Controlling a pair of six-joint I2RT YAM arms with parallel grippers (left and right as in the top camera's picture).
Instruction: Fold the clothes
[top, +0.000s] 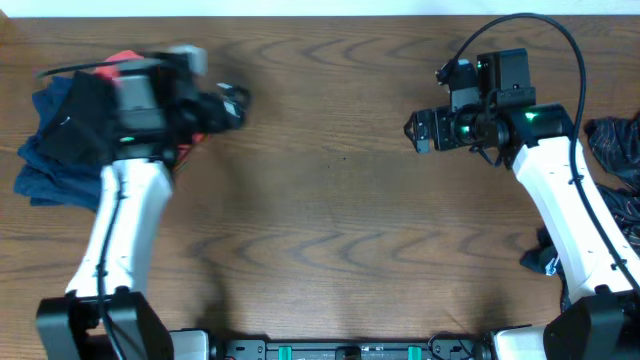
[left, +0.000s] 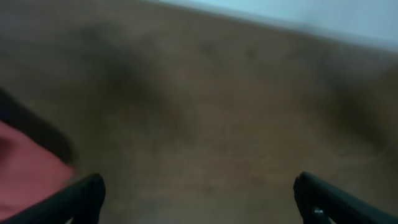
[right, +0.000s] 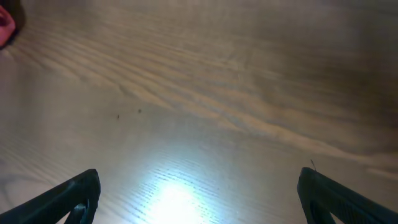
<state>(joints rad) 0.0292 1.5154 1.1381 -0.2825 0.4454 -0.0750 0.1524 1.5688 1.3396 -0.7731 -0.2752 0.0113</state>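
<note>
A: Left gripper (left: 199, 200), state?

B: Jaws spread wide, nothing between them. The wrist view is blurred, but both fingers (left: 84, 198) show at the bottom corners with only bare table (left: 211, 106) between them.

A: Anything close to it?

B: Red cloth (left: 25, 180) at the lower left of that view, just beside the left finger, with a dark fold above it. I cannot tell whether they touch.

A: And from overhead?

B: The left arm (top: 125, 215) reaches up the left side. Its wrist sits over the right edge of the stack of clothes (top: 45, 150), and the fingers point right, out over the wood. The stack is blue and dark fabric, folded, at the far left of the table. A bit of red shows at its top.

A: Right gripper (right: 199, 200)?

B: Also wide open and empty. The wrist view shows wood grain and a bright glare patch between the fingertips. A sliver of red is in the top left corner of that view.

A: Its position?

B: Upper right of the table, pointing left toward the middle. It is well apart from the left gripper, with bare wood between them. A black cable (top: 560, 40) loops over the wrist.

A: Clothes on that side?

B: A dark patterned garment (top: 615, 145) lies at the right edge, behind the right arm (top: 560, 200) and partly cut off by the frame. A small dark piece (top: 540, 258) lies beside the arm's lower link. Neither is near the fingers.
</note>
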